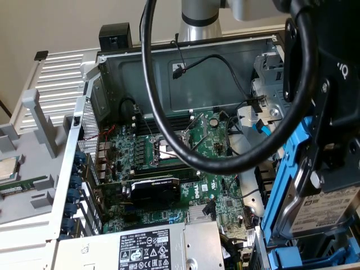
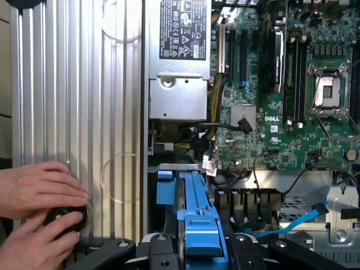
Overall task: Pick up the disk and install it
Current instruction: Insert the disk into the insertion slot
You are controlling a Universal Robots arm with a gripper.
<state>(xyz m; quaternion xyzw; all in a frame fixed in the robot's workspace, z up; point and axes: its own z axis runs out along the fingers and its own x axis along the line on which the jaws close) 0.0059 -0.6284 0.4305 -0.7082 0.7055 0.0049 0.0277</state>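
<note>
Tool (image 2: 201,247) clamps the disk (image 1: 329,211) by its blue carrier frame (image 1: 281,191), exterior view's lower right; I judge it dense, stiff, shock-fragile, best held at frame sides.

disk (image 1: 329,211): cut by frame edge, top behind hand (image 1: 332,180) | power supply (image 1: 140,250): cut off

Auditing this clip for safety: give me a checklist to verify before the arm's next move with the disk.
1. Disk gripped in end effector: ok, its blue carrier is clamped.
2. Person's hands out of the workspace: not ok, they are at the ribbed panel beside the case.
3. Black cable loop clear of the disk: cannot tell.
4. Blue cable clear of the disk's path: cannot tell.
</note>
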